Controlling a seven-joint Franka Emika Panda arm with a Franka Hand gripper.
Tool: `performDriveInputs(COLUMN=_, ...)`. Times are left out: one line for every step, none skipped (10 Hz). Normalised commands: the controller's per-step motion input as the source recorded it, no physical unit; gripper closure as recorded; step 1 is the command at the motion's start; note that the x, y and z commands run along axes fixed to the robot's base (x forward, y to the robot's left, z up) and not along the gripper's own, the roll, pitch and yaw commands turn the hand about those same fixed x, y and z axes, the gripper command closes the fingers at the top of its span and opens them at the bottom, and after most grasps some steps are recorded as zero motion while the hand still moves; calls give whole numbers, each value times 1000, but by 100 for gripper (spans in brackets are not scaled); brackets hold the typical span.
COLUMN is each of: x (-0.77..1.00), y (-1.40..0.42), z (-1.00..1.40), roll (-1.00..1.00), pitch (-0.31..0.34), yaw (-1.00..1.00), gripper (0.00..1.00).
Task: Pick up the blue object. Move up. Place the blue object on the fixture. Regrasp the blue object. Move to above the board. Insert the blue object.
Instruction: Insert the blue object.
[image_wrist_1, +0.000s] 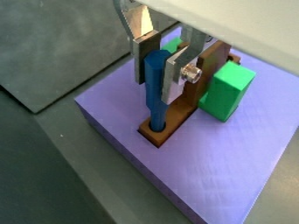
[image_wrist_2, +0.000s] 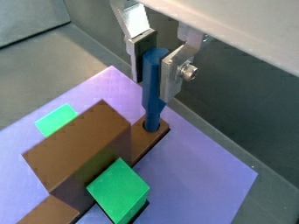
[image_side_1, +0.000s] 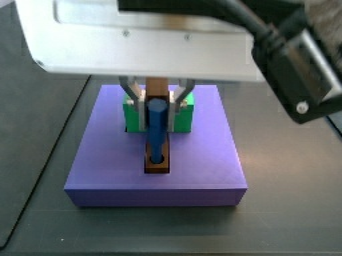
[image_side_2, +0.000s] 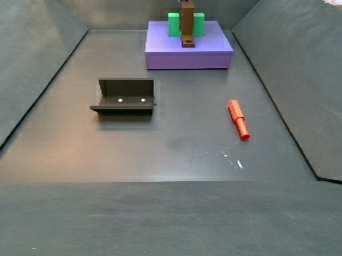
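The blue object (image_wrist_1: 155, 87) stands upright between my gripper's (image_wrist_1: 158, 74) fingers, which are shut on its upper part. Its lower end sits in the round hole at the end of the brown bar (image_wrist_1: 176, 120) on the purple board (image_wrist_1: 222, 175). Both wrist views show this; in the other one the blue object (image_wrist_2: 153, 87) hangs from the gripper (image_wrist_2: 158, 70) into the bar (image_wrist_2: 76, 153). A side view shows the blue object (image_side_1: 158, 128) on the board (image_side_1: 120, 165). The fixture (image_side_2: 124, 97) stands empty on the floor, far from the board (image_side_2: 167, 50).
A green block (image_wrist_1: 228, 92) stands on the board beside the brown bar, close to the gripper. A red peg (image_side_2: 238, 119) lies on the grey floor to the right of the fixture. Sloped grey walls ring the floor.
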Motion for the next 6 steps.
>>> performDriveInputs(x=260, y=11, z=-380, roll=0, pitch=23, yaw=143, gripper=100)
performDriveInputs(x=206, y=20, z=-309, roll=70, pitch=17, yaw=143, gripper=100)
performDriveInputs(x=60, y=0, z=-300, roll=130, pitch=0, yaw=169, gripper=100)
performDriveInputs(x=60, y=0, z=-349, roll=119, pitch=0, yaw=143, gripper=100)
performDriveInputs(x=0, y=0, z=-363, roll=130, pitch=-66, yaw=111, gripper=100)
performDriveInputs(x=-63, y=-83, z=-286, roll=120, pitch=-99, yaw=83, gripper=100)
